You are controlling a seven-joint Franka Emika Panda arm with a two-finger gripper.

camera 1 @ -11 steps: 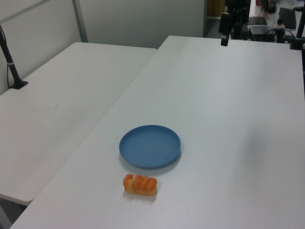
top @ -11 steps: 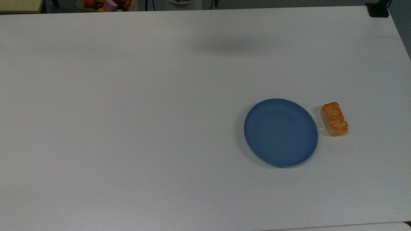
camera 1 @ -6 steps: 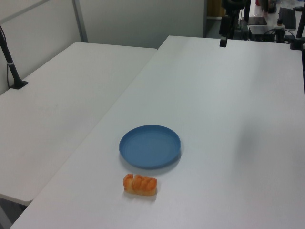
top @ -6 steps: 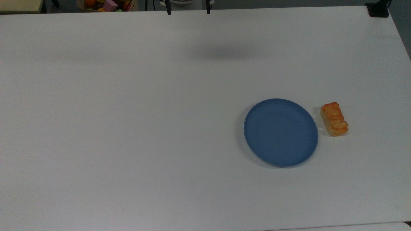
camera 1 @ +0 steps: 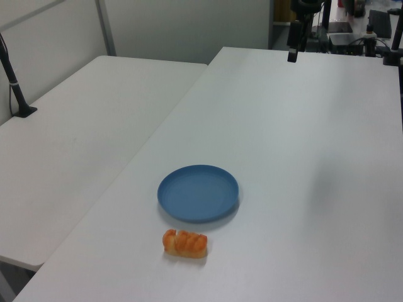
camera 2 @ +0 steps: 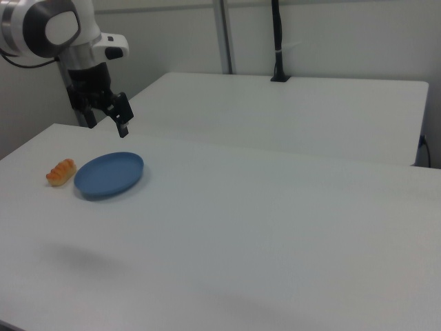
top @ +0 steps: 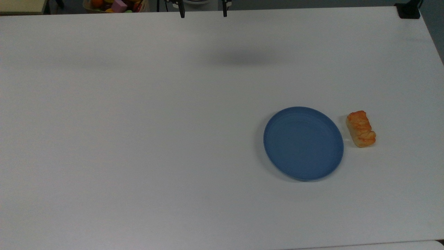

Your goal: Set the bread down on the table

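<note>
The bread (top: 360, 128), a small golden-orange braided bun, lies on the white table (top: 138, 121) just to the top view's right of the empty blue plate (top: 303, 143). A narrow gap separates bun and plate. In the left view the bread (camera 1: 185, 243) rests in front of the plate (camera 1: 198, 192); in the right view the bread (camera 2: 60, 172) sits at the plate's (camera 2: 109, 174) left. My gripper (top: 203, 14) hangs open and empty over the table's far edge, far from the bread. It hovers high above the plate in the right view (camera 2: 110, 114).
A box of colourful toys (top: 116, 5) sits beyond the table at the top view's upper left. A black clamp (top: 409, 10) grips the upper right corner. A second white table (camera 1: 75, 138) with a black post (camera 1: 16, 82) adjoins on the left view's left.
The two fingertips have come into the top view at its upper edge, spread apart. Bread and plate have not moved.
</note>
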